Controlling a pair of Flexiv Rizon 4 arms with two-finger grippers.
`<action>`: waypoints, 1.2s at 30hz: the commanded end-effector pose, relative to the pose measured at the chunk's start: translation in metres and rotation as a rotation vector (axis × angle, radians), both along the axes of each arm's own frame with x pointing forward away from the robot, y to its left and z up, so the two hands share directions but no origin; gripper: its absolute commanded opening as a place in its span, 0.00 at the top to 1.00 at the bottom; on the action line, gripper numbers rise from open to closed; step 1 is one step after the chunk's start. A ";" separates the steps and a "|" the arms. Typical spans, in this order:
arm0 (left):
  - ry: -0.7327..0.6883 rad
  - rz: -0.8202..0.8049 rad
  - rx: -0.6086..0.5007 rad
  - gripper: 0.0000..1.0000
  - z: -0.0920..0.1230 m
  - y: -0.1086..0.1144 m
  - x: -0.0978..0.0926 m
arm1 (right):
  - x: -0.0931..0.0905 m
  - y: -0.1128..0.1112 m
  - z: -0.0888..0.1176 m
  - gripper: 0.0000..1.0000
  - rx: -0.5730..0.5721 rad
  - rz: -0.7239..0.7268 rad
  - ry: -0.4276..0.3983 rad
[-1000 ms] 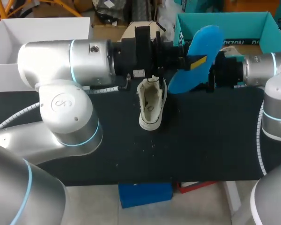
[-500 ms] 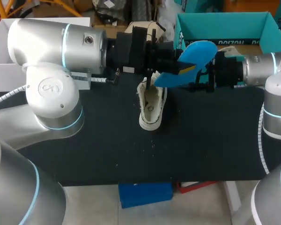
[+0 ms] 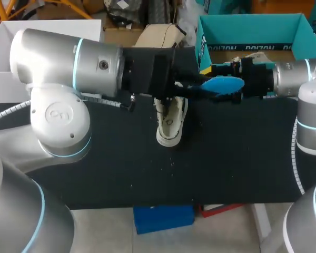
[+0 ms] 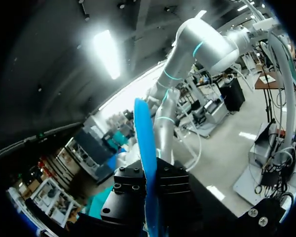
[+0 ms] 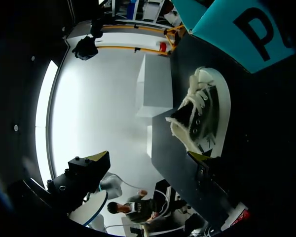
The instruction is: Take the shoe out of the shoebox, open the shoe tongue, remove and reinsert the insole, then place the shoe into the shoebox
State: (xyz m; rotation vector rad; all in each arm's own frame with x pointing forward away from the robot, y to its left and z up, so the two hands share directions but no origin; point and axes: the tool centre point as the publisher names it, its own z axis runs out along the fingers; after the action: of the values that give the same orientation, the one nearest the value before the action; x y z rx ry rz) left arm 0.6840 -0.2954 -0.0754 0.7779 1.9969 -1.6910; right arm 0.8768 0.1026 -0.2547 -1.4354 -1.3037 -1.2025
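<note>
The left gripper [image 3: 180,87] hangs level over the far end of the shoe [image 3: 170,120]. Its tip is lost in black housing. The shoe stands on its sole on the table [image 3: 237,158], out of the shoebox [image 3: 253,32], which sits at the far right. Just right of the shoe and above it hangs the blue insole [image 3: 227,84], pinched at one end by the left gripper [image 3: 215,83]. In the left wrist view, two black finger blocks press on it from both sides, clamped tight.

The two grippers only look nose to nose from above, and the insole's free end is well above the right one. A hard push against the shoe could bend it or twist it out of the pinch. Gripped at one end only, it may sag or swing when tipped toward the opening. Nothing I can see steadies the shoe, so a push from the insole could shove or topple it. The left gripper also crowds the way in.

As best I can judge, the shoe's long axis runs near to far, heel toward the robot, toe toward the far edge, opening up. The insole lies crosswise to it, almost level and turned on edge, free end pointing right.
</note>
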 end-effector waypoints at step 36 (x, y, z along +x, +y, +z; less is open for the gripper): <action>-0.474 -0.026 -0.263 1.00 -0.098 0.034 0.010 | 0.000 0.001 -0.001 0.00 -0.001 -0.003 -0.001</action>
State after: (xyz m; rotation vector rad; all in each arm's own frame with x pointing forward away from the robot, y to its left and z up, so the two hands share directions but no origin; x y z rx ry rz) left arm 0.6989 -0.2610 -0.1733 1.0138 1.4214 -1.5686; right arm 0.8771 0.1031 -0.2549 -1.4352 -1.3037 -1.2029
